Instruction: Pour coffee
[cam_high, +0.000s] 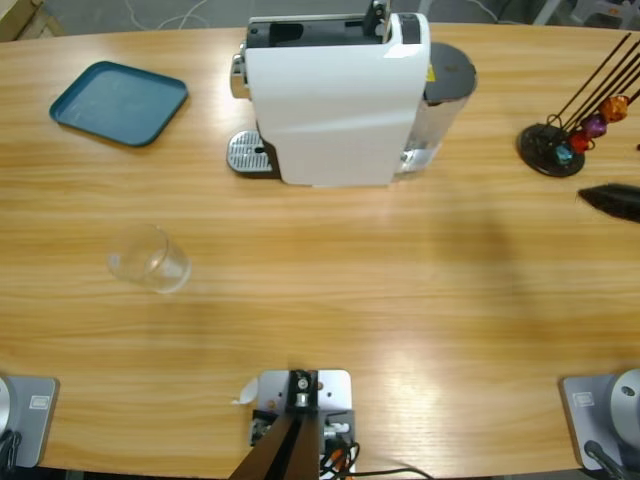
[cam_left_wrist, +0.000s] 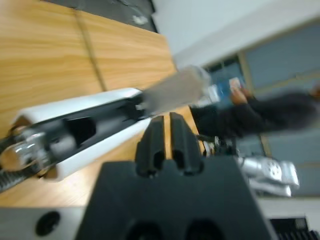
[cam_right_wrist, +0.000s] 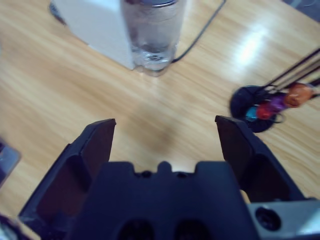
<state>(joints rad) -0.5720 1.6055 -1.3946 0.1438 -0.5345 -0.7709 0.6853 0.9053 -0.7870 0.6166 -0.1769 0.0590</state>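
Observation:
The white coffee machine stands at the back middle of the table, its metal drip tray on its left side. A clear glass sits apart on the table at the front left. In the left wrist view my left gripper is shut with nothing in it, close over the machine's open top, just below its silver lever. My right gripper is open over bare wood, facing the machine's water tank. Its black tip shows at the right edge of the high view.
A teal tray lies at the back left. A black capsule stand with coloured capsules is at the back right, just beyond the right gripper. A person's dark sleeve shows in the room behind the machine.

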